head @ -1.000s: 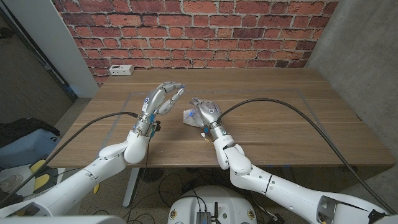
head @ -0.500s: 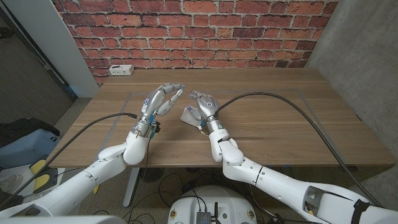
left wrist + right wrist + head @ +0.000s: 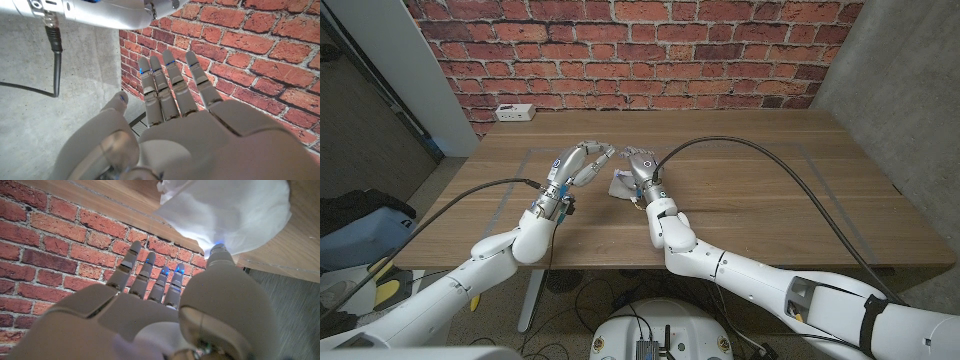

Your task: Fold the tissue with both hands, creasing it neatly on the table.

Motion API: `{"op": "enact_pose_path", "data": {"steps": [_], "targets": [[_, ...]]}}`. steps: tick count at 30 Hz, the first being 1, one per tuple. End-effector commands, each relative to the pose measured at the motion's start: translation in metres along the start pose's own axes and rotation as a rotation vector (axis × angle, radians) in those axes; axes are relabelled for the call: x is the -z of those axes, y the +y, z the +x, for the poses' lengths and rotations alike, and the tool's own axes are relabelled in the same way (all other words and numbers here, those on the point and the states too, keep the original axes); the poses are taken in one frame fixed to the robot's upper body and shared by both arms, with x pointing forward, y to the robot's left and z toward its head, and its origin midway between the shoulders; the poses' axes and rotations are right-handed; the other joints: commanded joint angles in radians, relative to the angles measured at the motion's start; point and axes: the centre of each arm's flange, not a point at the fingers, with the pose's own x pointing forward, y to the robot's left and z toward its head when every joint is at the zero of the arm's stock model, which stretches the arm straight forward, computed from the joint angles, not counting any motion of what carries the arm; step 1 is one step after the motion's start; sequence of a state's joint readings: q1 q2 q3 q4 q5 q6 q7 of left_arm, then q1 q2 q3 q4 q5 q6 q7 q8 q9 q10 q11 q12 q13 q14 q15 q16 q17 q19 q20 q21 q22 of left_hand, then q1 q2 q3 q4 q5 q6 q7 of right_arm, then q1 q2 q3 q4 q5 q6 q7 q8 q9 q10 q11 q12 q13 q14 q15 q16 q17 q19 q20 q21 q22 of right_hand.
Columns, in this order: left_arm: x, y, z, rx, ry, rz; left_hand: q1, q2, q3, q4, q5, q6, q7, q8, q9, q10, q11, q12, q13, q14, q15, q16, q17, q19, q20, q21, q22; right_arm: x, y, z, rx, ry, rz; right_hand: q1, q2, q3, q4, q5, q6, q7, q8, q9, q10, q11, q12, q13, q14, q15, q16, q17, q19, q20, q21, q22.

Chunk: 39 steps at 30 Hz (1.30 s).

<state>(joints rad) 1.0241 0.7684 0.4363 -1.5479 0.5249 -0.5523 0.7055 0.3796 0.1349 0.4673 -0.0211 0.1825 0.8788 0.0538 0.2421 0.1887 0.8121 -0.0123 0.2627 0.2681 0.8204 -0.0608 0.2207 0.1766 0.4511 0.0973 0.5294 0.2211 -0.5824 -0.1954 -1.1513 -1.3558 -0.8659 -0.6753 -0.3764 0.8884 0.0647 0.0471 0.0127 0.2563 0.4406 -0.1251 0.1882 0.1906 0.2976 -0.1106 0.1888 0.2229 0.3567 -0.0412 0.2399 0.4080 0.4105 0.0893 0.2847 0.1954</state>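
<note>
- Wooden desk with a plank grain, set before a red brick wall; a white power strip lies at its far left corner.
- White crumpled tissue lies on the desk between the two hands, partly covered by the right hand; whether that hand touches or grips it cannot be told.
- Left hand, smooth grey and white, hovers with fingers extended together, holding nothing.

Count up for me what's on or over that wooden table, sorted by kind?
Robot hands: 2, the left hand and the right hand
White tissue: 1
White power strip: 1
Total: 4
</note>
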Motion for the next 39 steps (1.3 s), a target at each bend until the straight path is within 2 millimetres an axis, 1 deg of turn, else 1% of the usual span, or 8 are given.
{"op": "enact_pose_path", "data": {"steps": [1, 9, 25, 27, 29, 30, 34, 39], "targets": [[0.002, 0.000, 0.005, 0.228, 0.065, 0.097, 0.023, 0.001, 0.019, -0.025, 0.008, 0.014, -0.004, 0.001, 0.002, 0.004, -0.002, 0.001, 0.004, -0.004, -0.008, -0.009, 0.000, 0.011, 0.000, 0.008, 0.001, 0.002, 0.009, 0.022, -0.053, 0.055, -0.055, -0.008, 0.005, -0.001, 0.000, 0.009, -0.004, -0.001, 0.000, 0.002, -0.004, 0.004, 0.000, 0.000, -0.005, -0.102, -0.008, -0.001, -0.003, 0.000, -0.004, 0.000], [0.005, -0.004, 0.012, 0.354, 0.097, 0.136, 0.034, -0.001, 0.039, -0.047, 0.011, 0.005, -0.008, -0.012, 0.001, -0.012, -0.009, -0.014, -0.003, -0.033, -0.004, -0.024, 0.000, 0.003, 0.022, 0.005, -0.003, 0.009, 0.011, 0.028, -0.070, 0.096, -0.093, 0.002, 0.009, 0.003, -0.007, 0.016, -0.003, -0.002, 0.003, 0.002, -0.006, 0.006, 0.003, -0.001, -0.010, -0.100, -0.009, -0.002, -0.004, 0.000, -0.005, 0.000], [0.011, 0.002, 0.009, 0.185, 0.033, -0.058, 0.013, -0.002, 0.056, -0.054, 0.008, -0.043, -0.008, -0.042, 0.001, -0.054, -0.007, -0.038, -0.009, -0.069, 0.008, -0.031, 0.004, -0.040, 0.035, -0.012, -0.011, 0.016, 0.029, 0.030, -0.172, 0.108, -0.168, -0.019, -0.045, -0.037, -0.016, 0.029, -0.036, -0.011, 0.000, 0.002, -0.033, 0.001, 0.003, -0.002, -0.050, -0.096, -0.018, -0.006, -0.035, -0.005, -0.022, 0.000], [0.012, 0.003, 0.008, 0.183, 0.037, -0.064, 0.012, -0.002, 0.057, -0.054, 0.008, -0.048, -0.012, -0.044, 0.001, -0.058, -0.007, -0.040, -0.008, -0.074, 0.007, -0.032, 0.004, -0.041, 0.036, -0.013, -0.011, 0.019, 0.028, 0.028, -0.146, 0.111, -0.141, -0.029, -0.034, -0.037, -0.008, 0.033, -0.033, -0.006, 0.002, 0.003, -0.027, 0.015, 0.006, -0.003, -0.044, -0.091, -0.012, -0.002, -0.030, 0.003, -0.020, 0.000], [0.013, 0.003, 0.008, 0.183, 0.037, -0.067, 0.010, -0.002, 0.058, -0.055, 0.008, -0.051, -0.013, -0.045, 0.001, -0.059, -0.005, -0.040, -0.008, -0.073, 0.007, -0.031, 0.005, -0.043, 0.036, -0.013, -0.011, 0.021, 0.024, 0.025, -0.102, 0.106, -0.092, -0.027, 0.001, -0.026, -0.002, 0.045, -0.006, 0.006, 0.014, 0.003, 0.001, 0.014, 0.018, -0.003, -0.026, -0.096, 0.000, 0.001, -0.016, 0.004, -0.016, 0.000], [0.013, 0.003, 0.008, 0.182, 0.036, -0.067, 0.010, -0.002, 0.058, -0.055, 0.007, -0.052, -0.012, -0.045, 0.001, -0.061, -0.006, -0.041, -0.008, -0.073, 0.008, -0.031, 0.005, -0.045, 0.036, -0.014, -0.011, 0.022, 0.022, 0.024, -0.081, 0.103, -0.071, -0.014, 0.029, -0.011, -0.005, 0.052, 0.010, 0.007, 0.019, 0.003, 0.018, 0.026, 0.024, -0.004, -0.005, -0.098, 0.009, 0.001, -0.004, 0.003, -0.012, 0.000], [0.013, 0.003, 0.008, 0.176, 0.033, -0.071, 0.006, -0.003, 0.060, -0.055, 0.007, -0.058, -0.011, -0.048, 0.002, -0.064, -0.001, -0.042, -0.008, -0.074, 0.008, -0.030, 0.005, -0.046, 0.036, -0.014, -0.012, 0.027, 0.014, 0.018, 0.029, 0.101, 0.026, 0.018, 0.076, 0.021, -0.020, 0.058, 0.075, 0.023, 0.035, 0.001, 0.117, 0.041, 0.054, -0.004, 0.106, -0.126, 0.047, -0.005, 0.050, -0.013, 0.006, 0.000], [0.013, 0.002, 0.008, 0.174, 0.030, -0.079, 0.002, -0.003, 0.062, -0.056, 0.006, -0.059, -0.010, -0.048, 0.002, -0.066, -0.003, -0.043, -0.008, -0.076, 0.009, -0.029, 0.006, -0.047, 0.036, -0.014, -0.012, 0.033, 0.003, 0.004, 0.207, 0.117, 0.164, 0.043, 0.109, 0.050, -0.033, 0.053, 0.123, 0.032, 0.044, 0.001, 0.168, 0.046, 0.067, -0.001, 0.178, -0.143, 0.077, 0.000, 0.097, -0.026, 0.025, 0.001]]}}
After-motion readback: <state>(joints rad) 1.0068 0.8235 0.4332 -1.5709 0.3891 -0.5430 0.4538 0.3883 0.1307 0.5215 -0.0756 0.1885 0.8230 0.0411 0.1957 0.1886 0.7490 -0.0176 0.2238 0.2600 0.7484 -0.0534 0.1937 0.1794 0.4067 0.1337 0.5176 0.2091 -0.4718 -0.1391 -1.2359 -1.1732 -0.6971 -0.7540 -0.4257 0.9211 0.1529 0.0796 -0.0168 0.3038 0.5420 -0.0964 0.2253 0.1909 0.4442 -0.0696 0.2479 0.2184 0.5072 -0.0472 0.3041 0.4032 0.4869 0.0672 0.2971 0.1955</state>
